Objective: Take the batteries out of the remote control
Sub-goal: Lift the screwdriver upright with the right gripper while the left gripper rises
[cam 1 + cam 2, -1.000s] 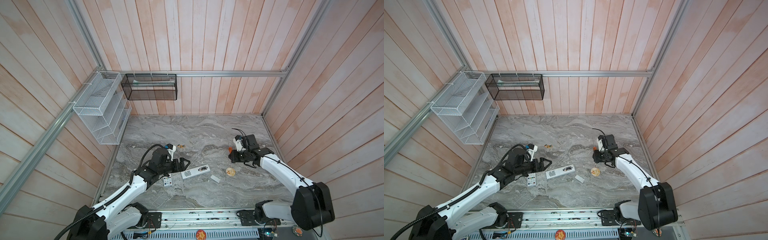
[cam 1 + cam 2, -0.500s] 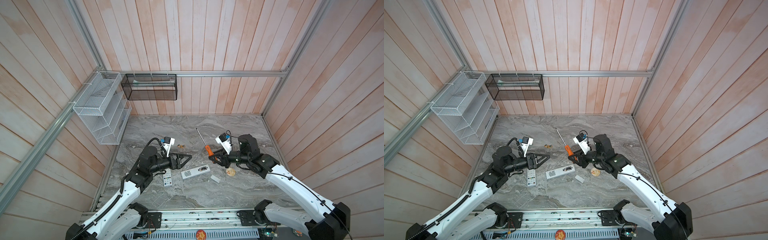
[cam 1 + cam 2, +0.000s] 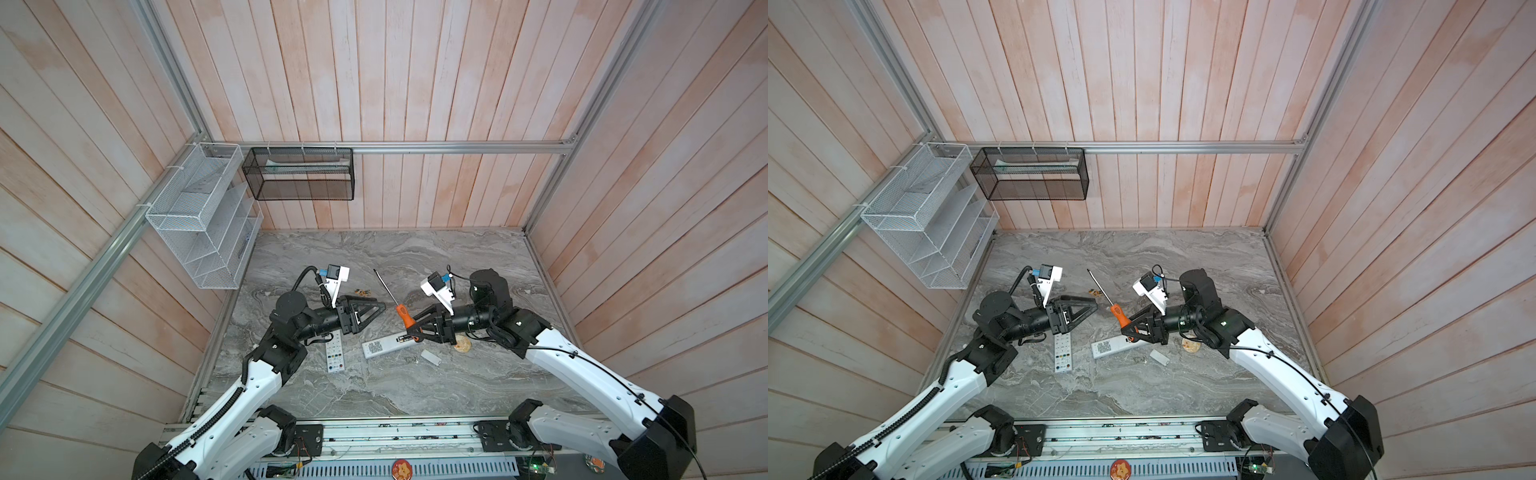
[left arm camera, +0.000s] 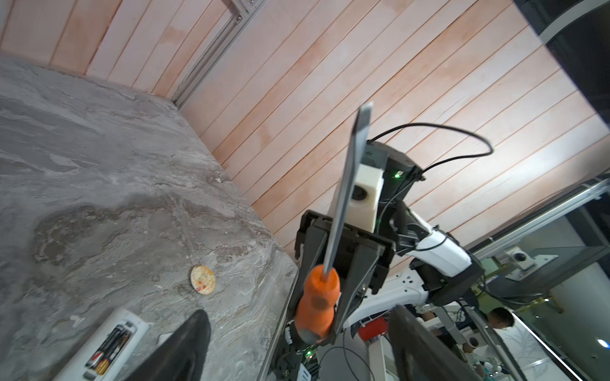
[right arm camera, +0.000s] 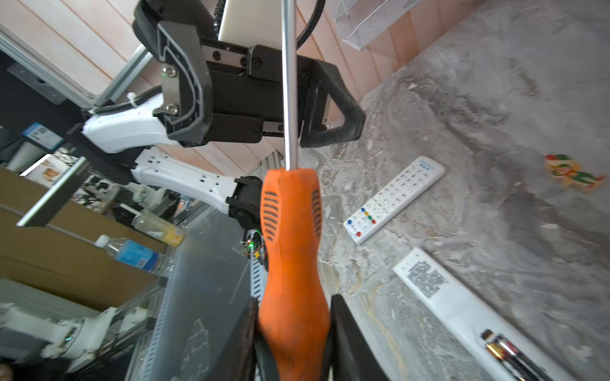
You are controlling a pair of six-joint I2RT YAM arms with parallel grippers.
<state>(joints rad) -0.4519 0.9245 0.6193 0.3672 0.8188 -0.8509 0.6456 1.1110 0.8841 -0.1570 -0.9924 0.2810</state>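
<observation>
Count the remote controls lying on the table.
2. The buttons-up remote lies left of the face-down remote, whose battery bay is open, near the middle of the table. None appears hidden.

Pale wood-plank walls (image 3: pixel 415 83), aluminium rails (image 3: pixel 457 147), grey marble tabletop (image 3: pixel 374 257) — wire baskets (image 3: pixel 199 216)

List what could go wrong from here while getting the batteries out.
1. The right gripper pinches the screwdriver low on its handle only; levering might twist it loose.
2. Its long shaft stands close to the open left gripper, so the two may collide.
3. Nothing holds the remote; prying at the batteries in its open bay could shove it or flick a cell away.
</observation>
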